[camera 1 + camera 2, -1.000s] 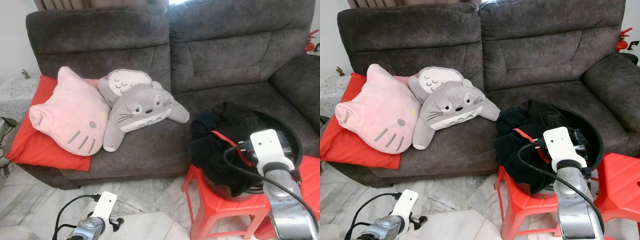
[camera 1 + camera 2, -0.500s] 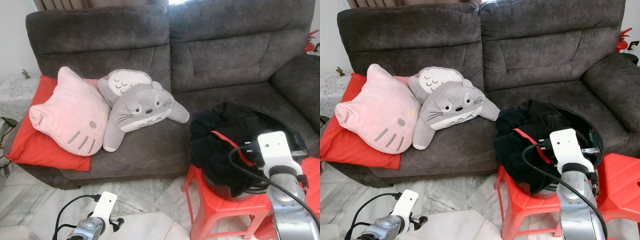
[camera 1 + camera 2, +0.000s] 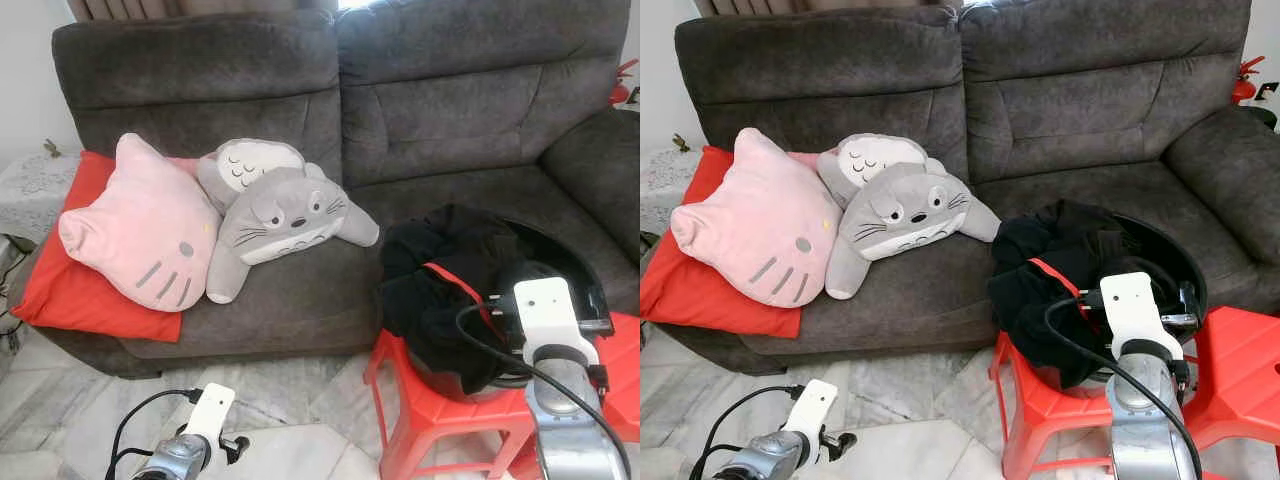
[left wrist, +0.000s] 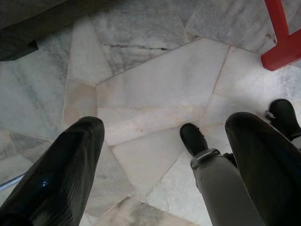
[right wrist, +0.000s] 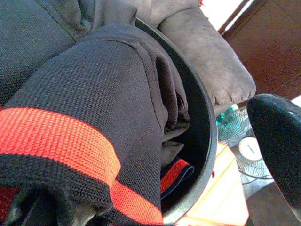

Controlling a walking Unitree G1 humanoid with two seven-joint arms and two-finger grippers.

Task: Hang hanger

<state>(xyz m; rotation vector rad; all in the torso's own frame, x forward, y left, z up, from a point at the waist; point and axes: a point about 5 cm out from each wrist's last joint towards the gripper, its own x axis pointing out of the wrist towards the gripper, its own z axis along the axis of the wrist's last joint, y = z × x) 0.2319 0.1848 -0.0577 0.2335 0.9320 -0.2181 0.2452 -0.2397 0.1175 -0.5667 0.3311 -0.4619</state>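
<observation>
Right wrist view: black knitted garment with a red stripe (image 5: 70, 141) heaped in our round black plastic basin (image 5: 207, 141).
No hanger is visible to us. Our right pincer (image 5: 155, 188), fingers apart, has dropped lower over the basin since a second ago; the garment presses against one finger. Left pincer (image 4: 164, 155) hangs open above the marble floor (image 4: 155, 89).

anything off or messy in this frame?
The black clothes spill over the basin rim on the side toward the plushies, hanging past the red stool edge. The right claw sits at the pile, a red-banded hem across its view. The task says hanger; I see none.
</observation>
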